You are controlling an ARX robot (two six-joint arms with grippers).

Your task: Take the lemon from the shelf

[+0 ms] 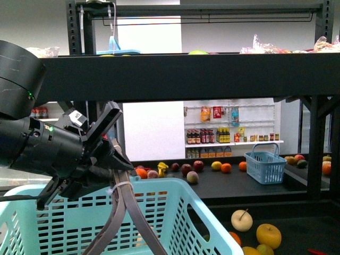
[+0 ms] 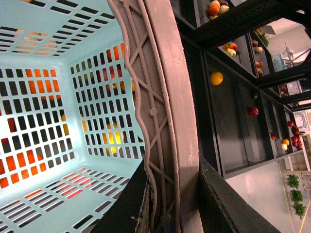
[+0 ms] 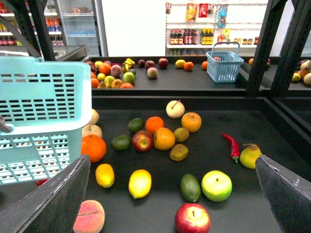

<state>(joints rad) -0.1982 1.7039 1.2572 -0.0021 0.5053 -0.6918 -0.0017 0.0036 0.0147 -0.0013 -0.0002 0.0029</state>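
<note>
The lemon (image 3: 140,183), a bright yellow oval, lies on the dark board of the black shelf (image 3: 277,131) among other fruit. My right gripper (image 3: 171,162) hovers open above the board. The lemon is between its grey fingers (image 3: 53,199), nearer the left one in this picture. My left gripper (image 1: 114,175) is shut on the grey basket handle (image 1: 125,212) of the light-blue basket (image 1: 175,212). The left wrist view shows the handle (image 2: 165,121) running between the jaws and the basket's inside (image 2: 58,97). In the front view the basket hides the lemon.
Near the lemon lie a smaller yellow oval fruit (image 3: 105,175), an avocado (image 3: 190,187), a green apple (image 3: 216,186), a red apple (image 3: 192,218) and a peach (image 3: 89,217). A red chilli (image 3: 231,145) lies further right. A small blue basket (image 3: 224,65) stands on a far table.
</note>
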